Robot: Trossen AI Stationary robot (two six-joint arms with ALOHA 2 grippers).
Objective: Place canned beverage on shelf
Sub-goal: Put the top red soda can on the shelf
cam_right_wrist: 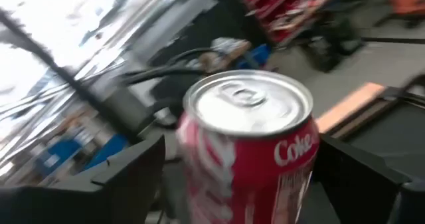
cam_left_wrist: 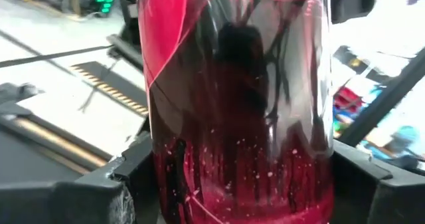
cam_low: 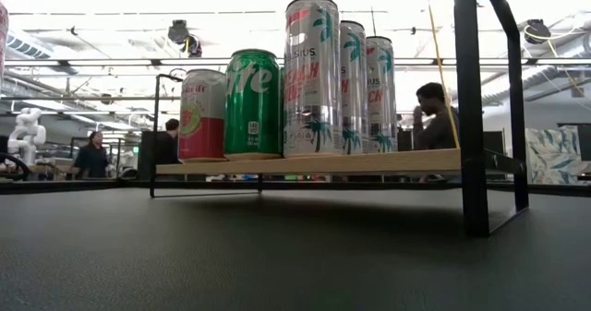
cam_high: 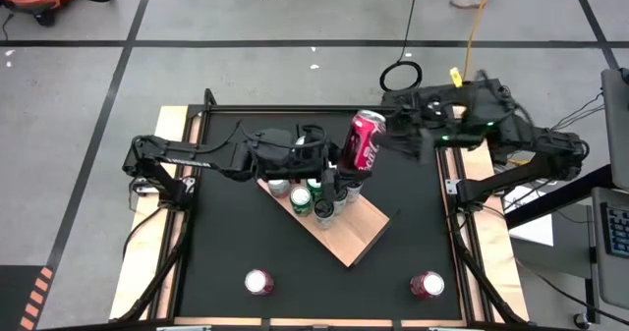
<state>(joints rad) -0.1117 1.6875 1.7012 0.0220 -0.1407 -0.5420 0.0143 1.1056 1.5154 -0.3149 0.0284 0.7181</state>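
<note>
A red cola can (cam_high: 366,140) hangs high over the table's middle, tilted with its silver top (cam_right_wrist: 247,104) toward the far right. My left gripper (cam_high: 344,171) reaches in from the left and is shut on it. My right gripper (cam_high: 409,137) stands open at the can's top end. Its fingers (cam_right_wrist: 133,177) flank the can with a gap. The shelf (cam_high: 344,231), a tan board on black rods (cam_low: 468,108), lies under the can. On its far-left part stand a pink can (cam_low: 201,114), a green can (cam_low: 252,103) and tall white cans (cam_low: 311,76). My left gripper pinches the red can's round wall near its bottom end (cam_left_wrist: 172,184) between the two fingers (cam_left_wrist: 73,191). The fingers come level from the table's left and lie across the can. The can is lifted clear above the shelf and leans with its top toward the far right.
Two more cans stand upright near the table's front edge, one at the left (cam_high: 258,282) and one at the right (cam_high: 427,285). Pale wooden rails (cam_high: 177,125) run along the table's sides. The near-right half of the shelf board (cam_high: 359,238) is bare. People stand in the room beyond (cam_low: 434,117).
</note>
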